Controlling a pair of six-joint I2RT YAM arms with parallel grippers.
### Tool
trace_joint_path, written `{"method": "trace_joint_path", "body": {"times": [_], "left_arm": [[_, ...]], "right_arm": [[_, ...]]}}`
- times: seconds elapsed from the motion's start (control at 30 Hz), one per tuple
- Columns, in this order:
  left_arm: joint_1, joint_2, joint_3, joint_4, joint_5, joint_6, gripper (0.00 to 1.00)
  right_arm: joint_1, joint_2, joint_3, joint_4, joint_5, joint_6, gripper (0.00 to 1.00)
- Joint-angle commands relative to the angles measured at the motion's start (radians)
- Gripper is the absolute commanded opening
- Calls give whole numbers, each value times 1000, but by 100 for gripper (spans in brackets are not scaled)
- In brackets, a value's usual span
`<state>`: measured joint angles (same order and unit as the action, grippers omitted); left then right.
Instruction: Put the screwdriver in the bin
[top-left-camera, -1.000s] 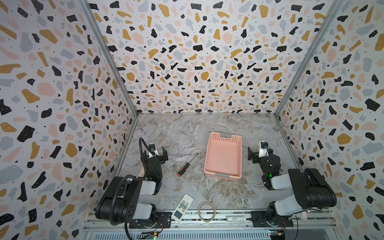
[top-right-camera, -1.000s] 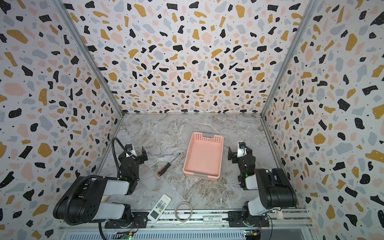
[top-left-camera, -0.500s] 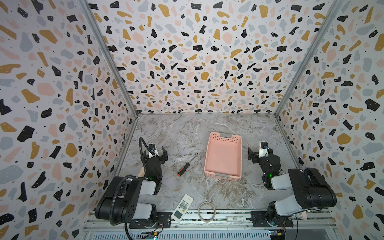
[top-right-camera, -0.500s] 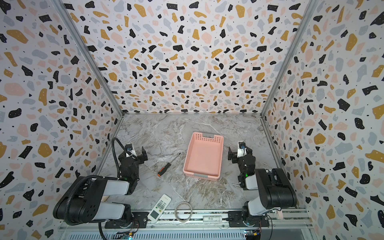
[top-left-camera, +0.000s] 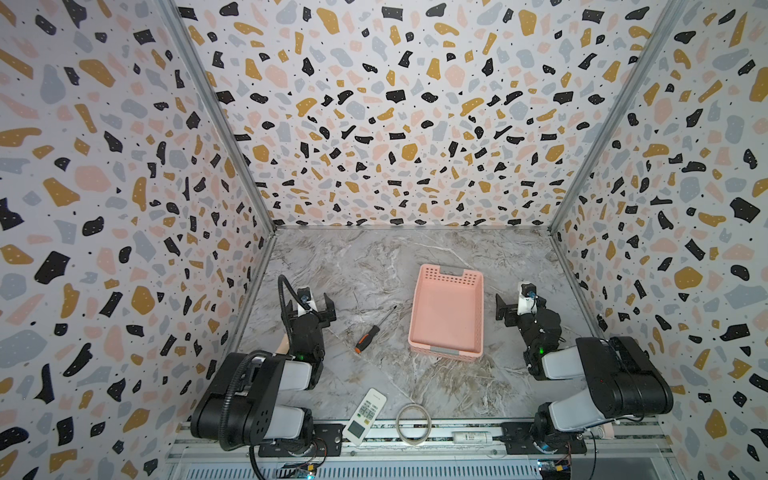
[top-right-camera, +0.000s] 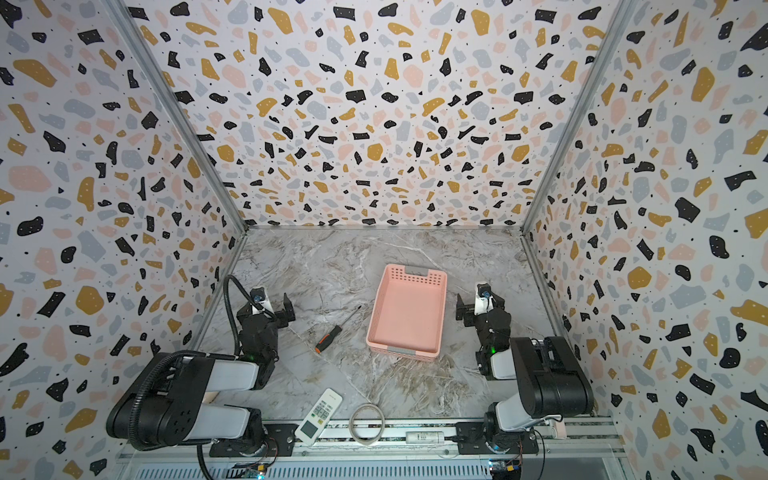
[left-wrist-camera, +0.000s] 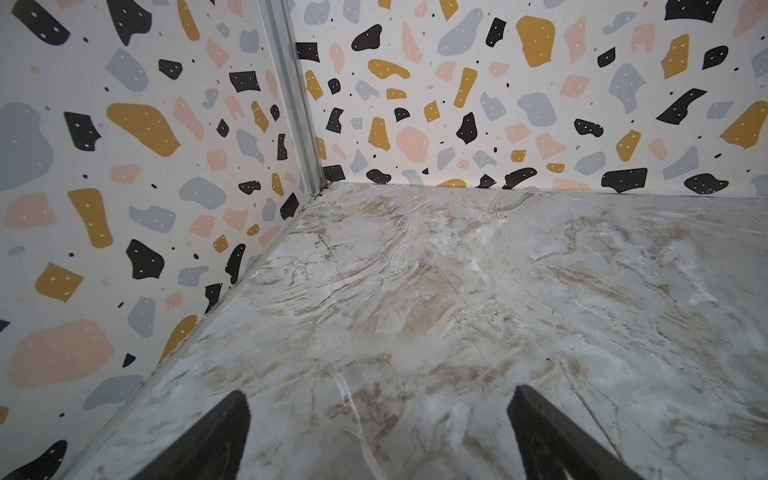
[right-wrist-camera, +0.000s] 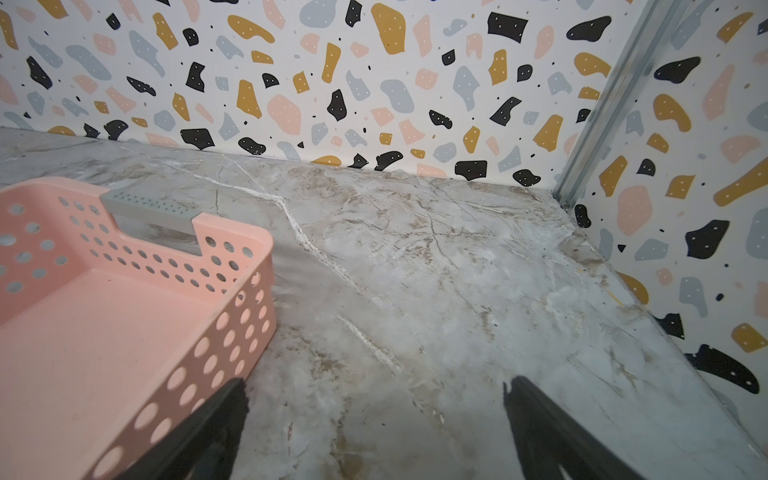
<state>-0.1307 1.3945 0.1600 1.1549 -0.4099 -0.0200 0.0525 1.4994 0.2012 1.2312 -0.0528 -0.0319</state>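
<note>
Screwdriver lies loose beside the empty bin, and both arms are clear of it.
The left jaws are released and hold nothing. Near them the screwdriver (top-left-camera: 375, 330) lies flat on the surface (top-left-camera: 353, 270), shaft angled toward the bin (top-left-camera: 413, 316), likely a short carry. The right jaws, beyond the bin, are also released.

We see the screwdriver (top-left-camera: 374, 330) (top-right-camera: 337, 329) lying flat on the table (top-left-camera: 353, 266) in both top views, to the left of the bin (top-left-camera: 446, 316) (top-right-camera: 407, 311) and not touching it. Its black-and-orange handle points to the near edge. Its thin dark shaft slants away toward the bin's left wall. The bin is a shallow pink rectangular basket with perforated sides and notched short ends. It sits upright with its floor bare, and the right wrist view (right-wrist-camera: 104, 324) shows a grey strip at the notch.
</note>
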Motion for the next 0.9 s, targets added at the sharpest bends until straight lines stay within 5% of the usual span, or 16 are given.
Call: {"method": "trace_joint_path", "body": {"times": [0.0, 0.07, 0.2, 0.4, 0.57, 0.7, 0.87], "left_arm": [[5, -9, 1, 49, -77, -31, 100], [5, -49, 27, -25, -155, -66, 100], [5, -206, 208, -454, -194, -125, 99], [6, -405, 489, -844, 37, -127, 100], [6, -452, 708, -1041, 98, -127, 100], [6, -493, 615, -987, 70, -266, 100], [5, -487, 579, -958, 310, -302, 100]], "right_arm": [[-2, -7, 19, -1, 1, 8, 99], [-2, -6, 18, 0, 1, 7, 99], [-2, -6, 18, -1, 0, 8, 99], [1, -23, 23, -10, 4, 6, 99], [30, -230, 237, -495, 8, 24, 99], [78, -402, 398, -750, -44, 11, 99], [121, -530, 652, -1207, -25, 193, 99]]}}
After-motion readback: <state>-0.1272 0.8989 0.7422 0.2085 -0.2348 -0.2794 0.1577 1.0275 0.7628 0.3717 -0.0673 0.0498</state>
